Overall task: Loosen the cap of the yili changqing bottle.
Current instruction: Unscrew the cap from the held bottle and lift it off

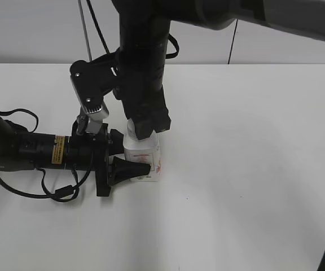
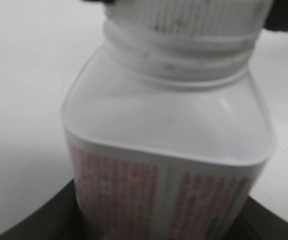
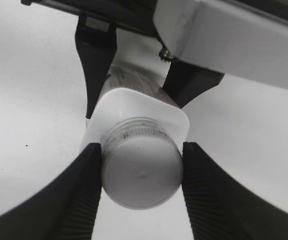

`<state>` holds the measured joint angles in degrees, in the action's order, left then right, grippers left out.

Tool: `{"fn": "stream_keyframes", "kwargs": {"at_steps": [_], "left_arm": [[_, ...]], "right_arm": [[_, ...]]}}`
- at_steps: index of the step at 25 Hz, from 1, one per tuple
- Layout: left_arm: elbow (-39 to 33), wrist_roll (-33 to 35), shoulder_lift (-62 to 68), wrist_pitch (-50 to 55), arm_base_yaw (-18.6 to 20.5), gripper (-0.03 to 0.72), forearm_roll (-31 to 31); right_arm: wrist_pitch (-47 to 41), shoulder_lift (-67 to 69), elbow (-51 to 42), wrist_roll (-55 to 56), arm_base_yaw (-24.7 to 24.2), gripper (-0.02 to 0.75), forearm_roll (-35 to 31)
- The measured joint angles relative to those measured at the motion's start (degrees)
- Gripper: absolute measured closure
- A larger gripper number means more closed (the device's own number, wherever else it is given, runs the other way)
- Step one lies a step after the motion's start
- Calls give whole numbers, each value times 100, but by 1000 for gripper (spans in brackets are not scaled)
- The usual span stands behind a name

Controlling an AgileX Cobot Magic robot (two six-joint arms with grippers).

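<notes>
Yili changqing bottle [image 1: 144, 160] is standing upright on the white table [image 1: 253, 169], my left gripper [image 1: 130, 158] clamping its body. My right gripper [image 3: 141, 175] is pinching its ribbed fingers [image 3: 81, 195] closed on the cap [image 3: 141, 175] from both sides.

A plain white table [image 1: 253, 186] was seen carrying the things. The yili changqing bottle [image 1: 144, 160] was stood upright directly on it, left of the table's middle. To the left of the bottle, a long black arm with a yellow label [image 1: 33, 149] was laid low along the surface, and a black cable [image 1: 44, 189] was looped on the table just in front of that arm, further left of the bottle. To the right of the bottle only bare white surface was shown.
</notes>
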<state>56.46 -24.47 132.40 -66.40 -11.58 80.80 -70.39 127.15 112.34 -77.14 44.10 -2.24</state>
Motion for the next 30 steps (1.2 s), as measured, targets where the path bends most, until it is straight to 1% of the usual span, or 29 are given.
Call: {"fn": "stream_keyframes", "kwargs": {"at_steps": [6,11,14,17,25,27,28,30], "left_arm": [[0,-6,0,0,0,295,0],[0,-11,0,0,0,298,0],[0,-11,0,0,0,298,0],[0,-11,0,0,0,298,0],[0,-11,0,0,0,298,0],[0,-11,0,0,0,298,0],[0,-11,0,0,0,298,0],[0,-11,0,0,0,298,0]], "right_arm": [[0,-5,0,501,0,342,22],[0,0,0,911,0,271,113],[5,-6,0,1018,0,255,130],[5,-55,0,1058,0,254,125],[11,-335,0,1380,0,254,-283],[17,-388,0,1684,0,254,-336],[17,-418,0,2029,0,254,-340],[17,-446,0,3178,0,254,-331]]}}
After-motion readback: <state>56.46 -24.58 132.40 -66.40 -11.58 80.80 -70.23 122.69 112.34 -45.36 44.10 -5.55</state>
